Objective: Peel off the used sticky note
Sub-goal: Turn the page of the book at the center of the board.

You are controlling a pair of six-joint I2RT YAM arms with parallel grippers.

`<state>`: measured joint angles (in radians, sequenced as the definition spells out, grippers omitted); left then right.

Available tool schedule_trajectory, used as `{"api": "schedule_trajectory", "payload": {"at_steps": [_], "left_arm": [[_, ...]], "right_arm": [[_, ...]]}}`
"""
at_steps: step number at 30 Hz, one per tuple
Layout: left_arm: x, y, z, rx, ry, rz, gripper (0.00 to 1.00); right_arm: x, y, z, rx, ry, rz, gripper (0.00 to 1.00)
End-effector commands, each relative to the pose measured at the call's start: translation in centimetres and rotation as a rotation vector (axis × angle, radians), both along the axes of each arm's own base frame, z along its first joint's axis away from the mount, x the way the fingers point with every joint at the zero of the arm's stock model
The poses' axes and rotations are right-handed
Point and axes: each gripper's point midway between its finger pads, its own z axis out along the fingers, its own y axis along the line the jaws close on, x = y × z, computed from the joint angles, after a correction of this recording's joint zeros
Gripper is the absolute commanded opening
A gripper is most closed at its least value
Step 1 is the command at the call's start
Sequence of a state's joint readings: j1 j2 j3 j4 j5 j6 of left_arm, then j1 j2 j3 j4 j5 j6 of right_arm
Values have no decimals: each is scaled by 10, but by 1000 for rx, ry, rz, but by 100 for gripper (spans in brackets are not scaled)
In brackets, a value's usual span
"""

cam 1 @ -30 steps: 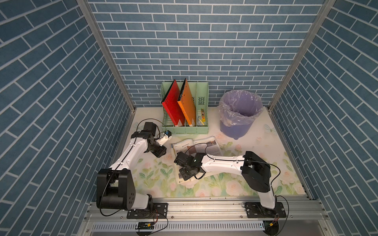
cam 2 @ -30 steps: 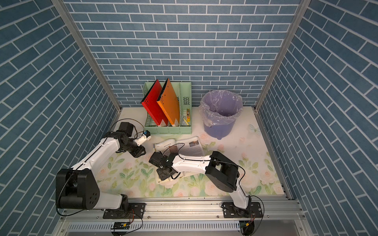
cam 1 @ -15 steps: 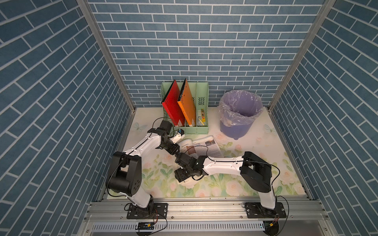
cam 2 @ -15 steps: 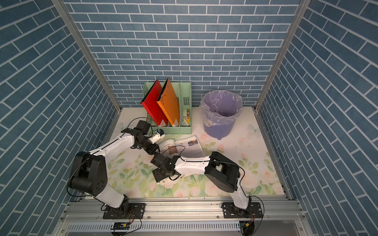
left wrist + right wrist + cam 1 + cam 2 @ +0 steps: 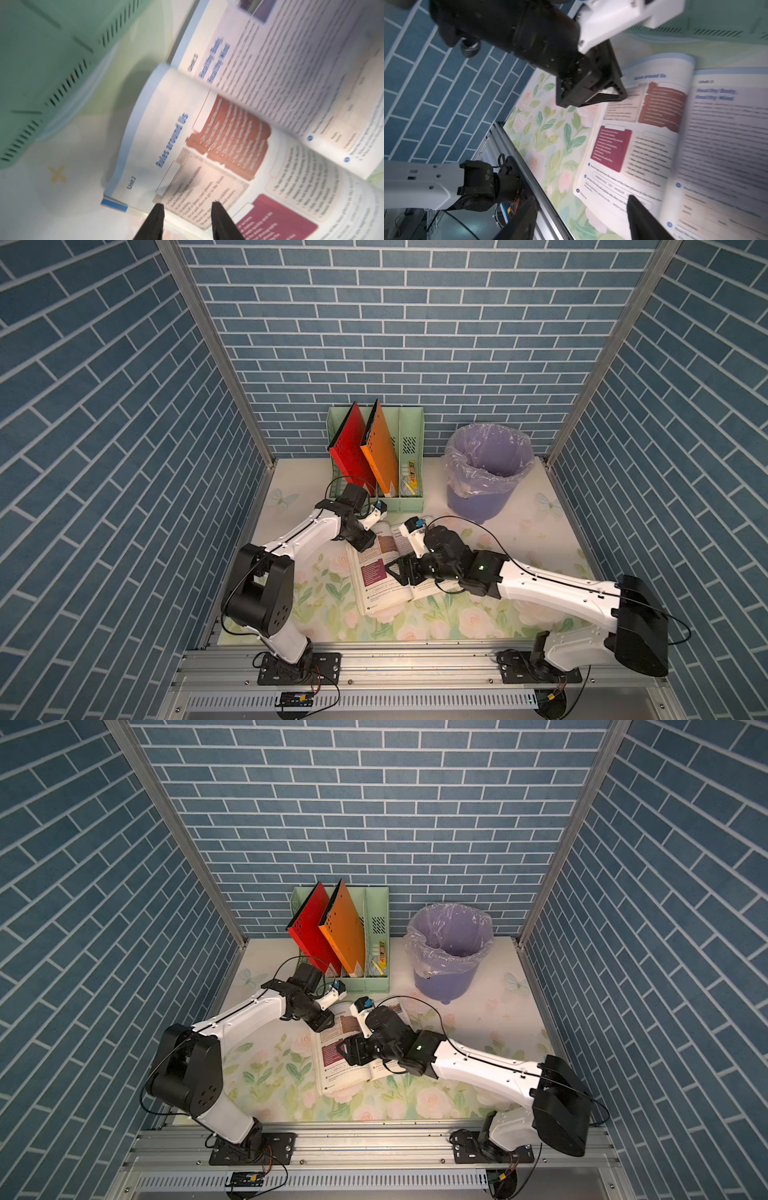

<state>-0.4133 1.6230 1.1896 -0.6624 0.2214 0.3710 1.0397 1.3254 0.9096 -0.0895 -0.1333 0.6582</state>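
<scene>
The left gripper (image 5: 187, 204) hung low over the far corner of the left page of the open book (image 5: 376, 585). Its black fingers were parted by a narrow gap with nothing between them, and whether the tips touched the paper could not be told. The right gripper (image 5: 581, 198) stood spread wide and empty over the middle of the book. The sticky note could not be picked out for certain in any view: the pale tabs on the left page looked like print, and the wrist views were blurred. That seemed the main hazard, since a pinch aimed at a printed tab would likely have caught the page itself and creased or torn it. The pages bulged upward beside the spine, so with neither gripper clearly pressing them down, a pull could have lifted a leaf or dragged the book across the flowered mat (image 5: 320, 593). The two grippers also sat near each other over one book, so a careless reach might have knocked them together.
</scene>
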Motion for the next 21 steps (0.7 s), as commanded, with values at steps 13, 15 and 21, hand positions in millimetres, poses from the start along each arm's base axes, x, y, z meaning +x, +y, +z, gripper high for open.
{"api": "schedule_trajectory", "payload": {"at_steps": [13, 15, 21], "left_arm": [[-12, -117, -35, 109, 44, -254, 42], [-9, -112, -45, 144, 47, -250, 42], [-16, -89, -35, 118, 61, -224, 42]], "right_arm": [[34, -175, -104, -118, 227, -459, 67], [35, -174, -110, -87, 245, -457, 67], [44, -163, -117, -47, 268, -404, 66]]}}
